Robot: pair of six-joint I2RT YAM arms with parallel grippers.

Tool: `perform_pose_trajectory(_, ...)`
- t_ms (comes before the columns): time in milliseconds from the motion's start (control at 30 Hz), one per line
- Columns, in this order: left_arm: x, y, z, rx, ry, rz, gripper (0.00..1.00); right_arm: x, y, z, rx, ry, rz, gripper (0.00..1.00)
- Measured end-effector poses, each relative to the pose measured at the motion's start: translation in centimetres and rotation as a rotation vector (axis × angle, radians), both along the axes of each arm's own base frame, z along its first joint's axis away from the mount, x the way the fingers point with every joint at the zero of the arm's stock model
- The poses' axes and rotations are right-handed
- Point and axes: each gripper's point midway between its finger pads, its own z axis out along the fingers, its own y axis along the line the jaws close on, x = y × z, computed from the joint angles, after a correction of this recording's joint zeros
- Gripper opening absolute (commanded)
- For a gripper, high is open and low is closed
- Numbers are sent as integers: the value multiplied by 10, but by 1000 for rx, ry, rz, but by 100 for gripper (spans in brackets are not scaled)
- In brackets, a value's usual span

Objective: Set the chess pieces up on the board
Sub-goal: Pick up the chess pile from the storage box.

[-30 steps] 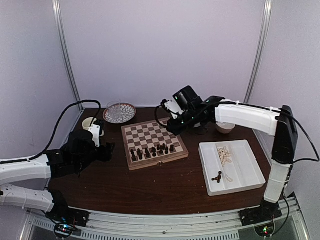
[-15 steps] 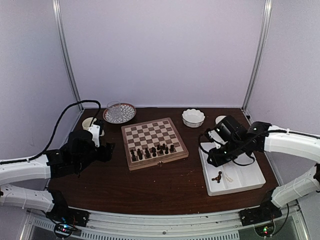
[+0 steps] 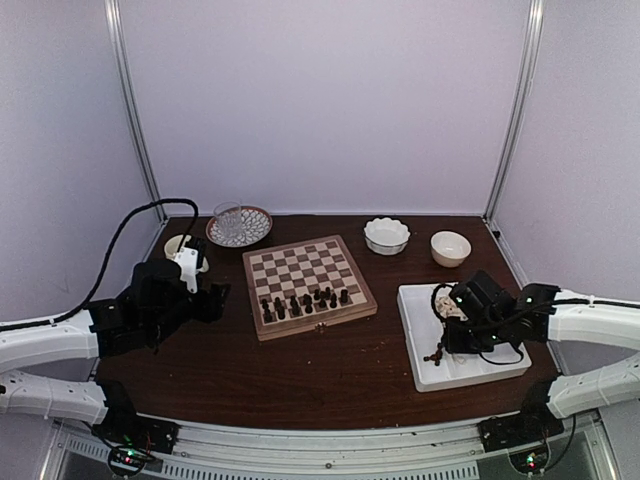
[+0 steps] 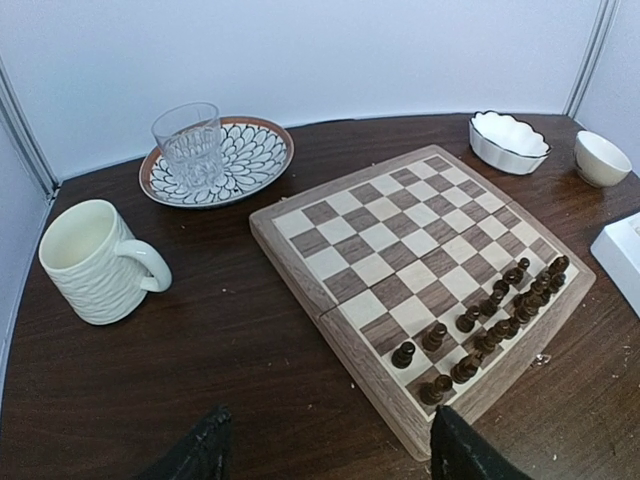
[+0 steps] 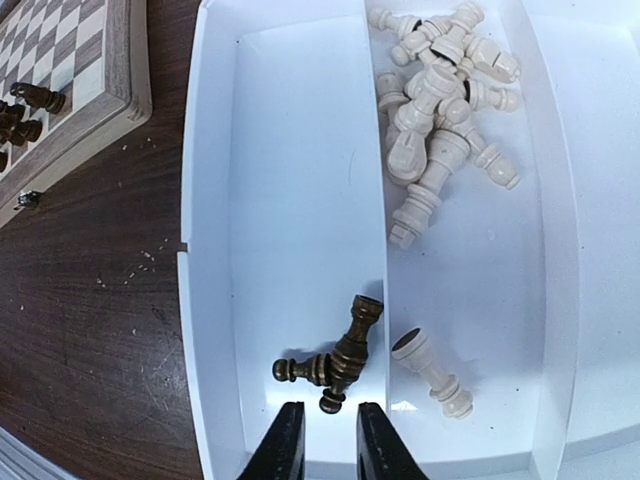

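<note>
The board [image 3: 300,265] lies mid-table, with several dark chess pieces [image 3: 303,301] standing on its near rows; they also show in the left wrist view as dark chess pieces [image 4: 500,305] on the board [image 4: 380,235]. In the white tray [image 5: 300,150], two dark pieces [image 5: 345,360] lie crossed in the left compartment. A heap of pale pieces [image 5: 440,90] and one stray pale piece [image 5: 432,372] fill the middle one. My right gripper [image 5: 328,440] hovers just short of the dark pair, its jaws narrowly open and empty. Left of the board, my left gripper [image 4: 330,460] is wide open above bare table.
A cream mug [image 4: 95,262] and a patterned plate [image 4: 250,160] holding a glass [image 4: 190,145] stand far left. A scalloped white bowl [image 3: 386,235] and a small bowl [image 3: 450,247] sit behind the tray [image 3: 500,320]. The board's corner [image 5: 70,60] shows left of the tray.
The right arm has swung from the far side of the board over to the tray and come down over the dark pieces. The left arm has stayed put.
</note>
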Motion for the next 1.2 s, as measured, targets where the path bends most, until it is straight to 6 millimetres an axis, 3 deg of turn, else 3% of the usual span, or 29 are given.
perform_pose_trajectory(267, -1, -1, 0, -3, 3, -9, 68, 6, 5, -11, 45, 7, -74, 21)
perform_pose_trajectory(567, -1, -2, 0, -4, 3, -9, 68, 7, 3, -42, -43, 84, -104, 23)
perform_pose_trajectory(833, -1, -2, 0, -4, 3, -10, 68, 16, 4, -46, -87, 73, -122, 26)
perform_pose_trajectory(1200, -1, -1, 4, -14, -6, -9, 68, 24, 7, -61, -134, 83, -133, 23)
